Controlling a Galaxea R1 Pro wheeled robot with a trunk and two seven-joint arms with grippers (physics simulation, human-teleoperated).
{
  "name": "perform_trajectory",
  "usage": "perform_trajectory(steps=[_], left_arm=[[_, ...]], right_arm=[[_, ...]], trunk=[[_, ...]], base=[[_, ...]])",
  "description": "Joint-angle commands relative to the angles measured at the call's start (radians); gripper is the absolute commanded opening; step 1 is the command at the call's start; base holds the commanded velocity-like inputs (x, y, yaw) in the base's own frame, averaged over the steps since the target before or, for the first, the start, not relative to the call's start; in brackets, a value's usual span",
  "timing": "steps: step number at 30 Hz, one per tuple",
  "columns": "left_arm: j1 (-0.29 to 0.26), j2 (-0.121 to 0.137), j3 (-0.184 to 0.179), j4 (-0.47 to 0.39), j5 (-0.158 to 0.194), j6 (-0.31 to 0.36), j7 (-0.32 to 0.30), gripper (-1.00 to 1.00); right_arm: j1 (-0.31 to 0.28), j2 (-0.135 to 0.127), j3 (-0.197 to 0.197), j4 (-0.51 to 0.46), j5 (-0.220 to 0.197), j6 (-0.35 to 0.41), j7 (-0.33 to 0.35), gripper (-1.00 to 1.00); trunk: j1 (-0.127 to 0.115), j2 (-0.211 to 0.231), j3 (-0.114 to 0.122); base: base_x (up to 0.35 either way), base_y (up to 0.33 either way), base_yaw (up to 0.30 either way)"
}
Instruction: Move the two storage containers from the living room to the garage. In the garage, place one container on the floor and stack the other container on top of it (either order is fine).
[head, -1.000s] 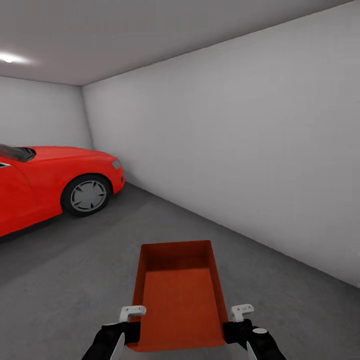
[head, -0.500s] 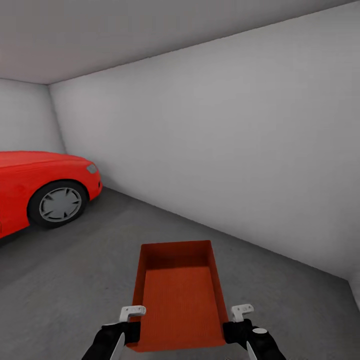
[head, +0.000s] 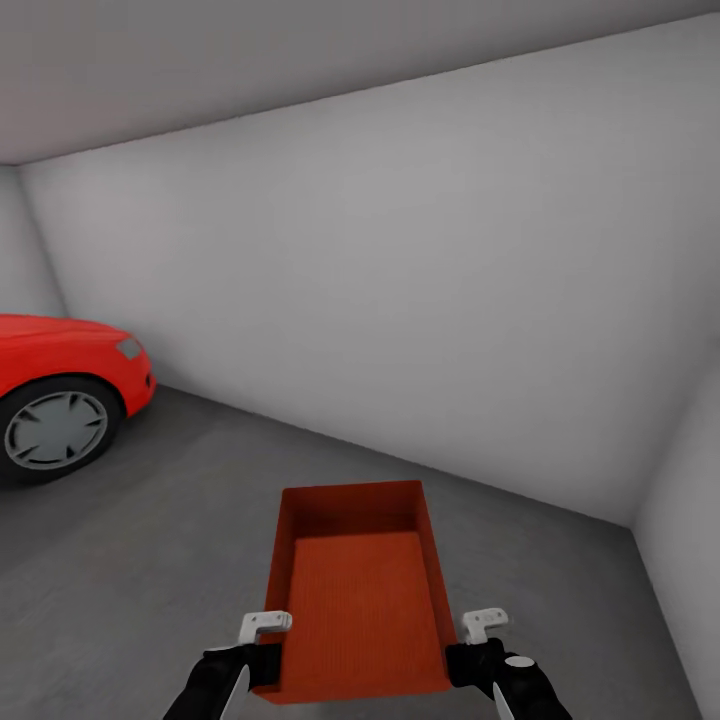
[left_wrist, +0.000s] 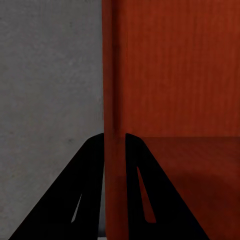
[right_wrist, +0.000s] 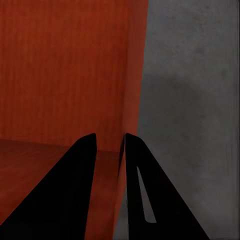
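you hold the storage container (head: 360, 600) at 6 o'clock over the garage floor (head: 150, 540), left gripper (left_wrist: 115, 145) and right gripper (right_wrist: 110, 145) each clamped on a thin side wall. risk: wall slips if you lower unevenly; red car (head: 60, 400) sits at 9 o'clock.

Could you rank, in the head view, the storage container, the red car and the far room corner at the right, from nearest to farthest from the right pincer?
1. The storage container, clamped by its side wall in the right pincer.
2. The room corner, ahead and to the right, across bare floor.
3. The red car, far off to the left.
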Motion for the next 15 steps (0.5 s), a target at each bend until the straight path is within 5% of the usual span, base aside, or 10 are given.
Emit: perform_trajectory(steps=[1, 15], left_arm=[[0.0, -0.001, 0.009, -0.004, -0.026, -0.036, 0.004, -1.0], [0.0, -0.001, 0.009, -0.004, -0.026, -0.036, 0.004, -1.0]], right_arm=[[0.001, 0.03, 0.044, 0.0, -0.013, 0.007, 0.023, -1.0], [0.001, 0.03, 0.044, 0.0, -0.013, 0.007, 0.023, -1.0]], trunk=[[0.0, -0.001, 0.0], [0.0, -0.001, 0.008]], base=[[0.0, 0.0, -0.279], [0.001, 0.0, -0.279]])
